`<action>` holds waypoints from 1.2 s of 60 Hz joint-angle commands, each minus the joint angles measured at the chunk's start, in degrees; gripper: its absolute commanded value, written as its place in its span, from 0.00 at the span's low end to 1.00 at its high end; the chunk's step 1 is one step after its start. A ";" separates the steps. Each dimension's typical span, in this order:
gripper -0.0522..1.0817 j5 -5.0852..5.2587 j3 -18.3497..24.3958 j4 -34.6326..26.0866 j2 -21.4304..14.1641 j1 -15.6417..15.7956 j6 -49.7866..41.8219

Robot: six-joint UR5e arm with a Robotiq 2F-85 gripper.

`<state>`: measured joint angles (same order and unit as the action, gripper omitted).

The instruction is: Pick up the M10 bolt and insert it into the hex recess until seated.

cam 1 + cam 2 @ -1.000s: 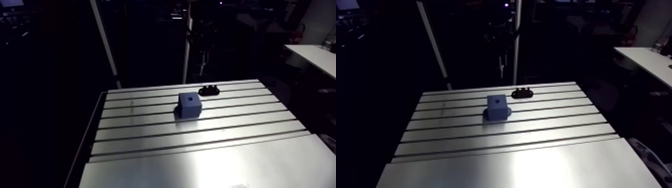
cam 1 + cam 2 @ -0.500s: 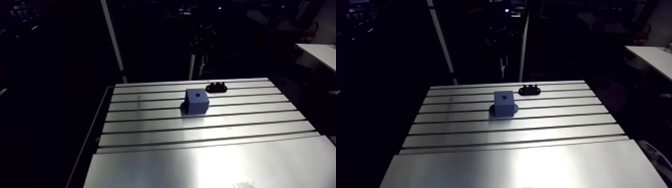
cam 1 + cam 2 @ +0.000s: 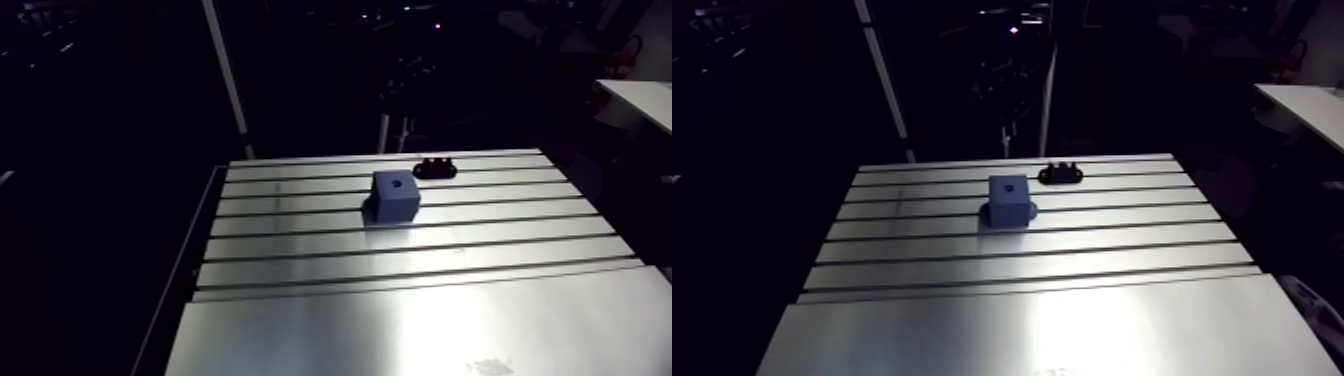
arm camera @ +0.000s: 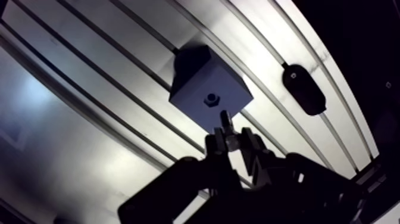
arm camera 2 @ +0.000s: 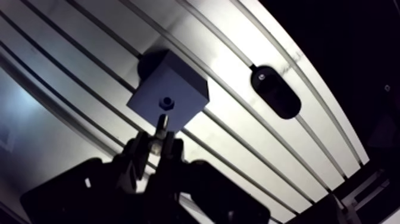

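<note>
Here the gripper (image 4: 230,139) clamps the bolt (image 4: 224,121) near the block (image 4: 199,83).

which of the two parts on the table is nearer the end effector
The blue block with the hex recess, just ahead of the end effector; the black oval part lies farther off.

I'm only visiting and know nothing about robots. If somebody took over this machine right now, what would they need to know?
Gripper: shut on the M10 bolt, whose tip points at the blue block.
Block stands on the slotted table; its hex recess is empty. A black holder lies apart, beyond it.
Done: bolt picked up.
Left: line up, insert, seat.
</note>
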<state>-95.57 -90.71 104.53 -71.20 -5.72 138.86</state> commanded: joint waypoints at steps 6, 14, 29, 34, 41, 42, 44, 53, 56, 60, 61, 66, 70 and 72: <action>0.99 -0.01 -1.60 2.83 1.27 -0.08 0.06; 0.99 -0.01 -2.13 3.14 1.88 -0.33 0.06; 0.99 -0.01 -2.23 4.24 2.41 -0.44 0.24; 0.99 0.07 -2.23 4.24 2.61 -0.52 0.24; 0.99 -0.01 -2.40 4.24 2.70 -0.44 0.24; 0.99 -0.01 -2.40 4.24 2.70 -0.44 0.24; 0.99 -0.01 -2.40 4.24 2.70 -0.44 0.24; 0.99 0.08 -2.39 4.07 2.61 -0.52 0.24; 0.99 0.08 -2.40 3.98 2.61 -0.52 0.24; 0.99 0.01 -2.49 3.89 2.61 -0.52 0.24; 0.99 -0.01 -2.64 3.89 2.61 -0.45 0.24; 0.99 0.08 -2.75 3.73 2.61 -0.52 0.31; 0.99 -0.39 -3.25 3.71 2.45 -0.52 0.32; 0.99 -0.39 -3.25 3.71 2.45 -0.52 0.32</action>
<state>-95.54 -93.38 108.40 -68.60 -6.23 139.12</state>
